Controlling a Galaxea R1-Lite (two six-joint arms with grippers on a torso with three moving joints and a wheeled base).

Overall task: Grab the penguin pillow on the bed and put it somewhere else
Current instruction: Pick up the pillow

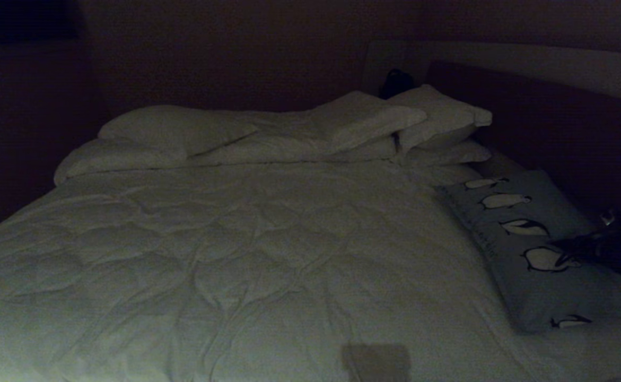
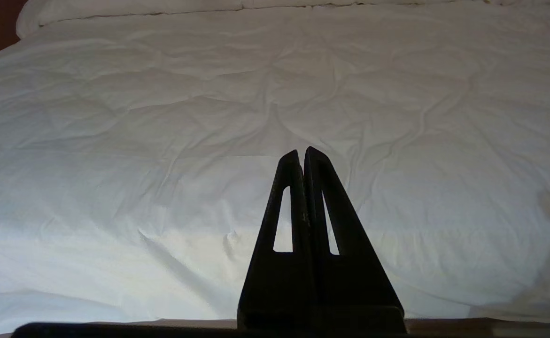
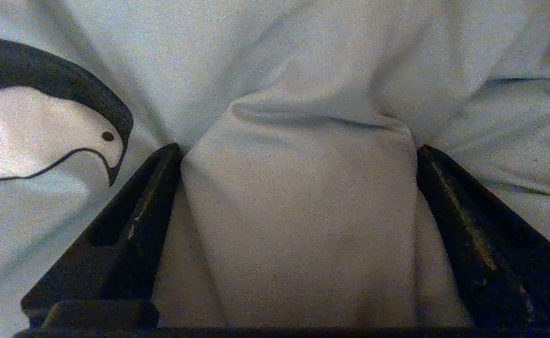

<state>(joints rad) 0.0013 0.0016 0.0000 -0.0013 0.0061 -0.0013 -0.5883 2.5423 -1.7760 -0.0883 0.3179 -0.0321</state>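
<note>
Your right gripper (image 3: 298, 155) presses wide jaws into the penguin pillow (image 1: 527, 249), a fold bulging between them; closing, lifting and moving remain.

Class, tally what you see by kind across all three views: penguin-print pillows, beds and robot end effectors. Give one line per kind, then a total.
Penguin pillow: 1
Bed: 1
End effectors: 2 (left end effector, right end effector)
Total: 4
</note>
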